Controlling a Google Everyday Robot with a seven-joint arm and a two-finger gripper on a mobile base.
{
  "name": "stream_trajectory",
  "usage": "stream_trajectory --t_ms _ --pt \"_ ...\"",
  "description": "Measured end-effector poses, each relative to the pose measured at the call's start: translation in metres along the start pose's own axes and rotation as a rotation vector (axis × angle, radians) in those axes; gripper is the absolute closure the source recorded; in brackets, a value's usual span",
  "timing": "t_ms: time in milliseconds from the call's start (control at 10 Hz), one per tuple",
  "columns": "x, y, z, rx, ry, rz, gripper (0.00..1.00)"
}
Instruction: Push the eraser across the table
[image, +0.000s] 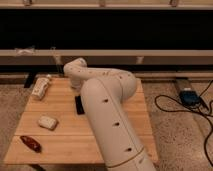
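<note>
The eraser is a small flat black block lying lengthwise near the middle of the light-wood table. My large white arm rises from the table's front right, bends at the back and reaches left. My gripper hangs down from the wrist at the table's back centre, just behind the eraser's far end and mostly hidden by the arm. I cannot tell whether it touches the eraser.
A white-beige rounded block lies left of the eraser. A dark red oblong object lies near the front left corner. A pale wrapped bottle-like item lies at the back left. A blue device with black cables lies on the floor to the right.
</note>
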Motion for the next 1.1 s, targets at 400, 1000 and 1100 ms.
stream_trajectory --t_ms 400,1000,1100 --pt "0.0 0.0 0.0 0.0 0.0 0.0 1.0" --pt "0.0001 0.0 0.0 0.0 0.0 0.0 0.99" --pt "0.0 0.0 0.0 0.0 0.0 0.0 0.9"
